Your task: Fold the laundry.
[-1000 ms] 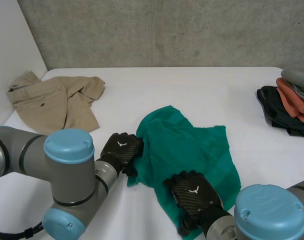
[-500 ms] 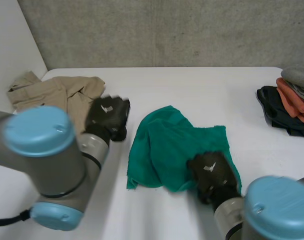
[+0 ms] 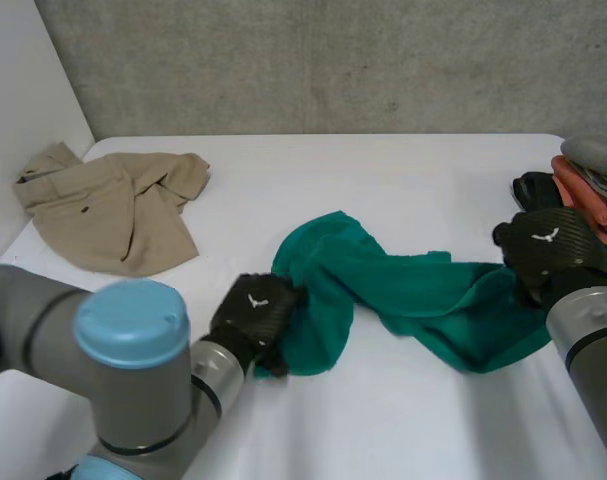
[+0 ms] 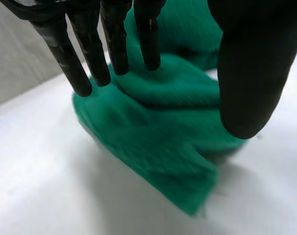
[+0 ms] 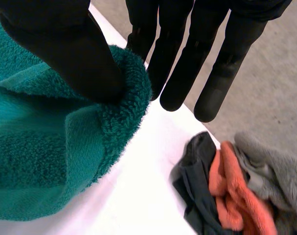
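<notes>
The green towel point(image 3: 413, 290) is lying across the near middle of the white table point(image 3: 383, 180), running as a twisted band from one hand to the other. Its left end is bunching into thick folds where the left hand point(image 3: 253, 312) is sitting. In the left wrist view this hand's fingers point(image 4: 114, 39) are reaching out straight with their tips on the folded towel point(image 4: 158, 127), while the thumb point(image 4: 251, 73) is standing apart to the side, so the hand is grasping nothing. The right hand point(image 3: 551, 250) is holding the towel's right end. In the right wrist view its thumb point(image 5: 65, 49) is pinching the towel's hemmed edge point(image 5: 128, 93) against a finger. Just beyond that hand a stack of dark, orange and grey clothes point(image 3: 583, 210) is sitting at the table's right edge. A crumpled beige garment point(image 3: 113, 205) is lying well apart at the far left corner.
</notes>
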